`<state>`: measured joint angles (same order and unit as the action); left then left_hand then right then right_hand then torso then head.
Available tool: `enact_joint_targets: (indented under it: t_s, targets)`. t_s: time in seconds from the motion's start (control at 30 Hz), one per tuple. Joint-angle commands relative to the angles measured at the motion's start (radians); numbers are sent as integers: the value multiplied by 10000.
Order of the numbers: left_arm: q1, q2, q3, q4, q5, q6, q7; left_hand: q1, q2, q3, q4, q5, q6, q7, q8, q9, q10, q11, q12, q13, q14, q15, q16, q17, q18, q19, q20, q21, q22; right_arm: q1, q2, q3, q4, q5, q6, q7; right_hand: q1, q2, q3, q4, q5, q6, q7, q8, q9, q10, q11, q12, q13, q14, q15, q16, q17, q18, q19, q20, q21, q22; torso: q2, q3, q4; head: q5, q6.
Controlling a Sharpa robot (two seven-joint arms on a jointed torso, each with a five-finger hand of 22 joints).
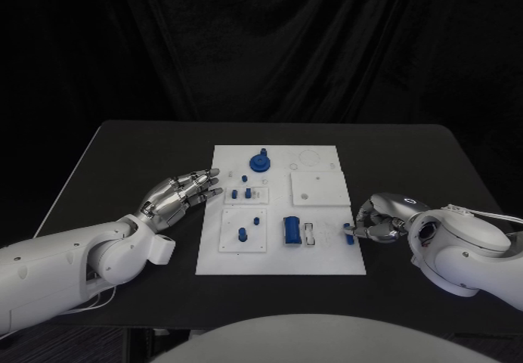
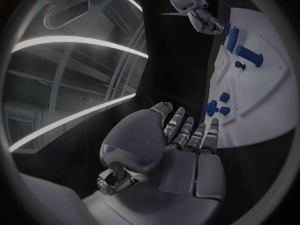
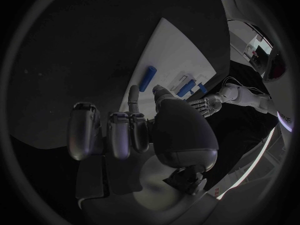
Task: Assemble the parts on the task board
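Several blue parts (image 1: 292,230) are seen lying loose on the task board (image 1: 280,261), so most assembly is judged still to be done. A small blue peg (image 1: 349,231) is just beyond the right hand's fingertips at the board's right edge. Nothing is held by the spread-fingered left hand (image 1: 180,195).

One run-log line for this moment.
left hand: open, beside task board | right hand: reaching for blue part at board's right edge
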<state>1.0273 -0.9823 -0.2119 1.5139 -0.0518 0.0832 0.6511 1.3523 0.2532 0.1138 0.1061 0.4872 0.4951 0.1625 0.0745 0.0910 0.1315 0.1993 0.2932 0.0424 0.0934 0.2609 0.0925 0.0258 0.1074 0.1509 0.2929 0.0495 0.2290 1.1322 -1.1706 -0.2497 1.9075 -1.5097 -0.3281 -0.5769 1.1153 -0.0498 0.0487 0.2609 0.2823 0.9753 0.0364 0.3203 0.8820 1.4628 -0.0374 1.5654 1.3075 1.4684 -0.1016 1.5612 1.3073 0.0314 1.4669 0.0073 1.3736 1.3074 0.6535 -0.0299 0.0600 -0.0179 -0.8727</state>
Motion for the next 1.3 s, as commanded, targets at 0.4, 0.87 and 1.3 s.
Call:
enact_joint_targets:
  t_s: [0.4,0.87,1.3]
  targets:
    - [-17,48,6,-19,6,102,70,-81,-38,84,11,46,66,150,59,10,5,62,49,12,37,4,58,14,-182,76,15,28,-5,-6,248,-4,-174,-326,314,-498,-60,-44,13,183,119,32,101,-353,-424,1080,129,54,2633,951,127,-10,2251,106,664,89,6,2066,6,9,28,-30,1]
    - [-20,81,6,-46,6,146,41,-83,-41,98,10,48,64,152,59,10,4,64,47,12,36,4,59,14,-183,72,15,27,-13,-17,550,-5,-305,-327,479,-444,424,-73,264,-7,1420,260,127,-745,-1090,1080,159,54,2633,957,158,0,2283,107,666,136,21,2070,-7,5,14,-42,1]
    - [-27,88,6,-59,6,168,35,-84,-41,108,9,49,59,153,58,8,2,66,42,11,33,3,57,13,-184,72,15,27,-14,-219,847,-4,-567,-327,719,-460,1205,-258,889,-688,3191,410,80,-893,-1443,1080,111,54,2633,967,119,17,2340,92,677,97,99,2091,-11,0,7,-28,1]
